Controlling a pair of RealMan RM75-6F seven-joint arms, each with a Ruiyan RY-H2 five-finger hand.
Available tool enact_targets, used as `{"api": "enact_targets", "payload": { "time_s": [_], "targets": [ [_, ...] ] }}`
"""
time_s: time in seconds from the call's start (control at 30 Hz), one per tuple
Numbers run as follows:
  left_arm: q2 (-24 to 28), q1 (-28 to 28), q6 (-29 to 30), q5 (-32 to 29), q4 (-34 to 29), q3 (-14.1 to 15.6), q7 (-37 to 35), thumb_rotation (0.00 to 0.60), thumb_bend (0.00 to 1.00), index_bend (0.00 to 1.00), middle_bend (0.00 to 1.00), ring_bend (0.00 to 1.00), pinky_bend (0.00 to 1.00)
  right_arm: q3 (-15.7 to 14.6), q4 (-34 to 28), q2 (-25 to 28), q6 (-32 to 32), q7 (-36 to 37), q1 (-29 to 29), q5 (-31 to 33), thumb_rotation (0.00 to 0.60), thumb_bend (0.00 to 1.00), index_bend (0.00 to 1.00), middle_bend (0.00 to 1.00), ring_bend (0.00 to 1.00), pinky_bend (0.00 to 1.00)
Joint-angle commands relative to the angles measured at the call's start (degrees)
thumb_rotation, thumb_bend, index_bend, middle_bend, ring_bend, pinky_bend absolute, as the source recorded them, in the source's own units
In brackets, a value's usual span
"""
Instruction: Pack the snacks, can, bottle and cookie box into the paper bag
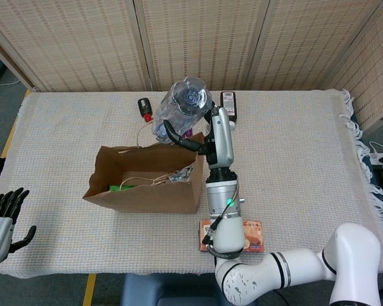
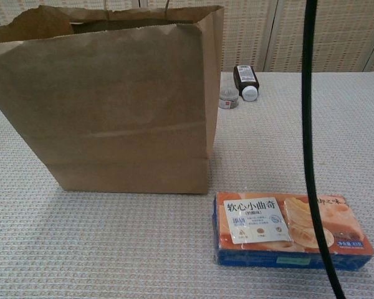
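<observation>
Gripping a clear bottle (image 1: 184, 105) above the paper bag (image 1: 143, 191), right hand (image 1: 190, 137), left hand (image 1: 1, 217) spread.

Table (image 1: 306, 166) with bag (image 2: 112, 106), cookie box (image 2: 287, 230), perhaps can (image 2: 228, 98).

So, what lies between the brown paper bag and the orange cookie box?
Only bare woven tablecloth between paper bag and cookie box, in chest view.
</observation>
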Motion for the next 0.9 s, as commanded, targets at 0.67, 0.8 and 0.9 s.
{"api": "enact_targets", "payload": {
  "time_s": [0.67,0.8,0.9],
  "targets": [
    [0.1,0.2,0.1,0.2,0.3,0.1,-1.0,0.6,0.36,0.04,0.0,0.0,0.0,-8.7,6.4,-4.4,-3.9,-3.1,0.7,3.9,0.6,0.39,0.57,0.6,0.55,0.71],
    [0.1,0.2,0.1,0.2,0.3,0.1,-1.0,0.6,0.36,0.04,0.0,0.0,0.0,-9.4,6.6,-4.4,-4.9,-3.9,0.4,4.5,0.6,0.39,0.54,0.59,0.52,0.66],
    [0.1,0.2,0.1,0.2,0.3,0.1,-1.0,0.6,0.36,0.04,0.0,0.0,0.0,-10.1,5.6,-3.5,-7.0,-5.1,0.0,5.7,0.6,0.39,0.37,0.49,0.39,0.51]
  ]
}}
